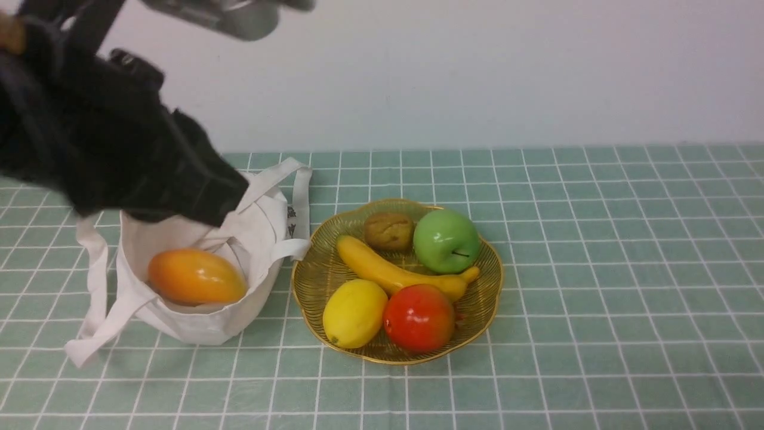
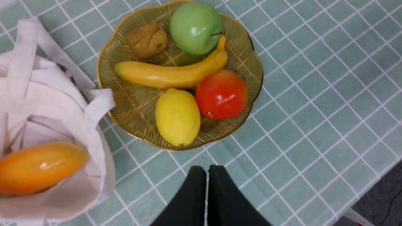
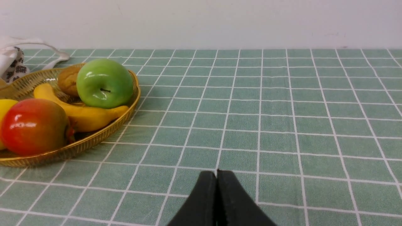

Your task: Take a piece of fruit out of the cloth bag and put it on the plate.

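Bowl (image 1: pixel 397 356) common to all views

Front view, fruit count: kiwi (image 1: pixel 388 231) ×1, apple (image 1: pixel 446 241) ×1, banana (image 1: pixel 400 272) ×1, lemon (image 1: pixel 355 313) ×1, red fruit (image 1: pixel 419 318) ×1, mango (image 1: pixel 196 276) ×1. Containers: plate (image 1: pixel 302 280) ×1, center; bag (image 1: pixel 268 218) ×1, left of frame.

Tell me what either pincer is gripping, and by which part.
Nothing is held: the left pincer and the right pincer are both shut and empty.

Left gripper (image 2: pixel 207 171) and right gripper (image 3: pixel 216 174) both shut.
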### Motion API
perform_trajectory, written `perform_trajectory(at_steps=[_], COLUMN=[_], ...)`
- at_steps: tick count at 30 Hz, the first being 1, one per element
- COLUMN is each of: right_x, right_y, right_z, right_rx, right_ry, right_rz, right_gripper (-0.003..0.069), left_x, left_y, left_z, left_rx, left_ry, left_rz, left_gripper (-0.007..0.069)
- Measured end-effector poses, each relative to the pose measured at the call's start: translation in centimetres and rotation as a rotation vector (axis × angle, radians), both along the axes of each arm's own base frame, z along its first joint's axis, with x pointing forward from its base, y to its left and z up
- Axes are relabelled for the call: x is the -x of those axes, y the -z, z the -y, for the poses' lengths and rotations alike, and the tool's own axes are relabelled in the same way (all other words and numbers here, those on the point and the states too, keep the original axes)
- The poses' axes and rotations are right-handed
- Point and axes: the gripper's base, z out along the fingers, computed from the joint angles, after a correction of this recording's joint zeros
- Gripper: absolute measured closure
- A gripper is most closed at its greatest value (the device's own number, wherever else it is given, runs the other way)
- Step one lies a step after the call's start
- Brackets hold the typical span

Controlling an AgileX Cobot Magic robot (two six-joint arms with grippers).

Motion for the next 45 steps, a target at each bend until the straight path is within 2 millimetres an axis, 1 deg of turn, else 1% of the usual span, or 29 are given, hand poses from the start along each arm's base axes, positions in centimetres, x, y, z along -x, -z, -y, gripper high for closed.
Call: perform_trajectory(at_steps=[1, 2, 3, 5, 6, 7, 8, 9, 12, 14, 16, 19, 23, 32, 34, 35, 36, 39, 40, 42, 43, 45], right_x=[0.0, 0.0, 0.0, 0.0, 0.0, 0.0, 0.0, 0.0, 0.0, 0.0, 0.0, 0.0, 0.0, 0.0, 0.0, 0.0, 0.0, 0.0, 0.0, 0.0, 0.0, 0.0], right_y=[0.0, 0.0, 0.0, 0.0, 0.0, 0.0, 0.0, 0.0, 0.0, 0.0, 0.0, 0.0, 0.0, 0.0, 0.0, 0.0, 0.0, 0.0, 0.0, 0.0, 0.0, 0.0], right_z=[0.0, 0.0, 0.0, 0.0, 0.0, 0.0, 0.0, 0.0, 0.0, 0.0, 0.0, 0.0, 0.0, 0.0, 0.0, 0.0, 0.0, 0.0, 0.0, 0.0, 0.0, 0.0], right_rx=[0.000, 0.000, 0.000, 0.000, 0.000, 0.000, 0.000, 0.000, 0.000, 0.000, 0.000, 0.000, 0.000, 0.000, 0.000, 0.000, 0.000, 0.000, 0.000, 0.000, 0.000, 0.000], right_ry=[0.000, 0.000, 0.000, 0.000, 0.000, 0.000, 0.000, 0.000, 0.000, 0.000, 0.000, 0.000, 0.000, 0.000, 0.000, 0.000, 0.000, 0.000, 0.000, 0.000, 0.000, 0.000], right_rz=[0.000, 0.000, 0.000, 0.000, 0.000, 0.000, 0.000, 0.000, 0.000, 0.000, 0.000, 0.000, 0.000, 0.000, 0.000, 0.000, 0.000, 0.000, 0.000, 0.000, 0.000, 0.000], right_gripper=[0.0674, 0.0674, 0.0674, 0.0674, 0.0674, 0.0674, 0.0674, 0.0674, 0.0674, 0.0674, 0.0674, 0.0674, 0.0674, 0.0674, 0.0674, 0.0674, 0.0674, 0.0674, 0.0674, 0.0674, 0.0674, 0.0674], left_x=[2.2, 3.5, 4.1, 6.7, 7.9, 8.4, 9.2, 10.2, 12.0, 12.6, 13.3, 14.2, 14.9, 15.0, 14.6, 14.6, 14.3, 13.7, 13.4, 13.2, 12.9, 12.8], left_y=[0.5, 0.7, 1.4, 2.7, 3.7, 4.6, 5.0, 6.1, 8.3, 9.3, 9.9, 11.0, 12.3, 12.8, 13.8, 13.9, 14.6, 16.3, 17.2, 17.9, 19.0, 19.8], left_z=[-1.0, -1.6, -1.9, -3.0, -3.6, -3.8, -4.2, -4.7, -5.9, -6.2, -6.7, -7.2, -7.5, -7.5, -7.6, -7.6, -7.7, -8.2, -8.4, -8.6, -9.0, -9.2], left_rx=[0.008, 0.021, 0.025, 0.068, 0.099, 0.116, 0.142, 0.180, 0.271, 0.311, 0.357, 0.392, 0.400, 0.375, 0.320, 0.316, 0.285, 0.238, 0.223, 0.209, 0.186, 0.170], left_ry=[-0.002, -0.005, -0.009, -0.023, -0.034, -0.043, -0.050, -0.065, -0.108, -0.125, -0.142, -0.152, -0.150, -0.144, -0.146, -0.147, -0.164, -0.261, -0.320, -0.361, -0.426, -0.464], left_rz=[0.017, 0.042, 0.047, 0.113, 0.156, 0.176, 0.214, 0.273, 0.434, 0.491, 0.568, 0.626, 0.640, 0.620, 0.620, 0.619, 0.617, 0.603, 0.591, 0.584, 0.576, 0.567], left_gripper=[0.0632, 0.0632, 0.0632, 0.0632, 0.0632, 0.0632, 0.0632, 0.0632, 0.0632, 0.0632, 0.0632, 0.0632, 0.0632, 0.0632, 0.0632, 0.0632, 0.0632, 0.0632, 0.0632, 0.0632, 0.0632, 0.0632])
